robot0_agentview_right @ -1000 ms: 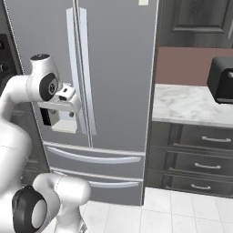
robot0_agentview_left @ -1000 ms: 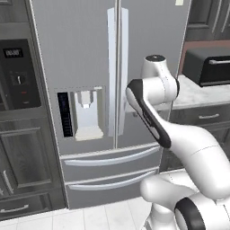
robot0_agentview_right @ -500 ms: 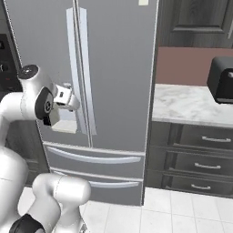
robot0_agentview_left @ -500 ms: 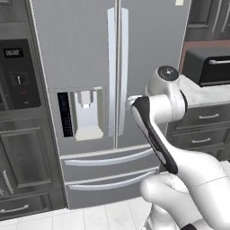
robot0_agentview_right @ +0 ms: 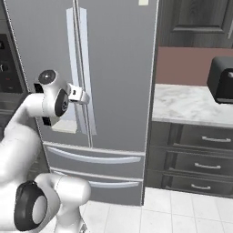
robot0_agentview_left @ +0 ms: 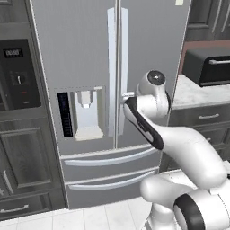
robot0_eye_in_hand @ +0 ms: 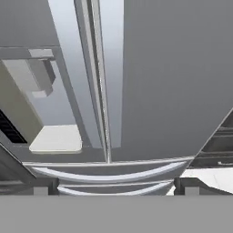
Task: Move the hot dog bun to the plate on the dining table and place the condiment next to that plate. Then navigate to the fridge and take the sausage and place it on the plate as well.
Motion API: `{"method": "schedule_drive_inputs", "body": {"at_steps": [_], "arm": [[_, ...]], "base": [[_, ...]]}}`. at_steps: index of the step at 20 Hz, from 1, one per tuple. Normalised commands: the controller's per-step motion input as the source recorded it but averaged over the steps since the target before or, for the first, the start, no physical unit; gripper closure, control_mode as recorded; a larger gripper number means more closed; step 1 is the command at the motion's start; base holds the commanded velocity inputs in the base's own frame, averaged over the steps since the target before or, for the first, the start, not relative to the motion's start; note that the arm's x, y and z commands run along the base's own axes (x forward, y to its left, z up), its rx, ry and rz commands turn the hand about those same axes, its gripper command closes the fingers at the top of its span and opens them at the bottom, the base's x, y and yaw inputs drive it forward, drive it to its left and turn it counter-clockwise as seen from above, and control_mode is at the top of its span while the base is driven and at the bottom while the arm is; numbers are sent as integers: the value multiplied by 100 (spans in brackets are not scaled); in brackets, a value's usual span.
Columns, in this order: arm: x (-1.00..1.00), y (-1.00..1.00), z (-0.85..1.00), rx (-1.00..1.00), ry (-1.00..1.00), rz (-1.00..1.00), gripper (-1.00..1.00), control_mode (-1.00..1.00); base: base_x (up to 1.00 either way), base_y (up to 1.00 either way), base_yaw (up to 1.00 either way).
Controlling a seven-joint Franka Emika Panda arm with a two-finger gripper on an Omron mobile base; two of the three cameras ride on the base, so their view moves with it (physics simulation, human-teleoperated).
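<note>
Pincer is standing with its jaws spread wide and holding nothing; in the hand view the two dark finger tips are poking up at the bottom, well apart, with the fridge front showing between them. From the base views the fingers themselves are hard to make out: the wrist is hiding them in the left base view, and only a small pale part of the hand is sticking out toward the door handles in the right base view. Both fridge doors are sitting closed, so the sausage is hidden and its position and long axis cannot be told. The handles are running upright, side by side along the centre seam; the hand is sitting level with their lower part, close to them, though contact cannot be confirmed. Left of the seam, the water dispenser recess is showing, partly cut off by the arm in the right base view. Below the doors, two drawer fronts with curved horizontal pulls are lying one above the other. Farther right, a marble counter is carrying a dark appliance, cut off at the frame edge and too incomplete to name.
</note>
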Motion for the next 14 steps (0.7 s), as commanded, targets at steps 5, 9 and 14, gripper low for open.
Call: {"method": "schedule_drive_inputs", "body": {"at_steps": [5,9,14], "arm": [[86,0,0,0,0,0,-100,-100],[81,0,0,0,0,0,-100,-100],[71,1,0,0,0,0,-100,-100]], "base": [[0,0,0],[0,0,0],[0,0,0]]}}
